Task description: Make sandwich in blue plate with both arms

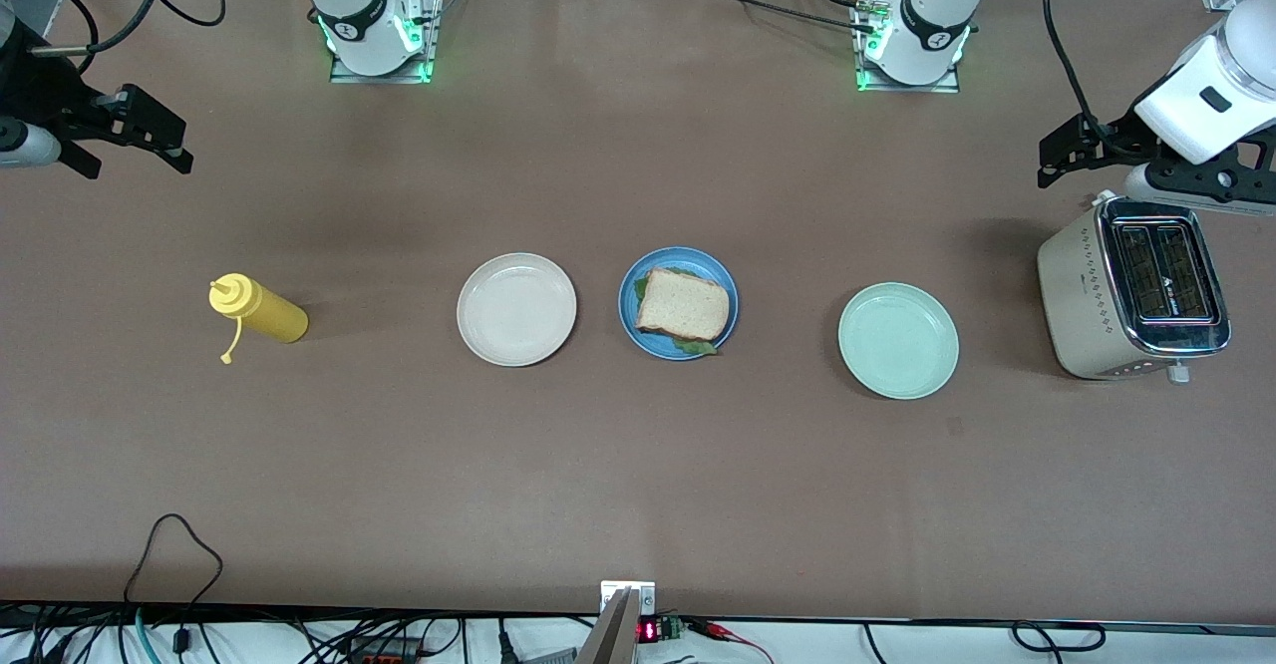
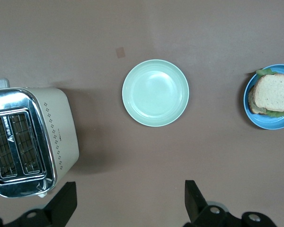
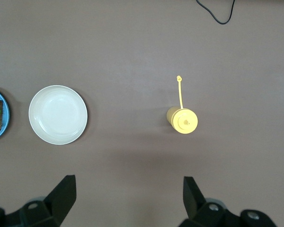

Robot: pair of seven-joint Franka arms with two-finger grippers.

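On the round blue plate (image 1: 678, 303) mid-table sits the soft, probably light sandwich of 2 untoasted slices and lettuce (image 1: 682, 304), best held by its crusts, while, toward the bases, the left gripper (image 1: 1082, 151) and right gripper (image 1: 150, 136) hang spread and empty.

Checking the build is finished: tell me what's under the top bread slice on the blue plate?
Under the top bread slice, green lettuce pokes out on the blue plate. A lower slice's edge shows in the left wrist view; anything else is covered.

Sandwich (image 1: 682, 305) w/ lettuce, flat on blue plate (image 1: 629, 297).
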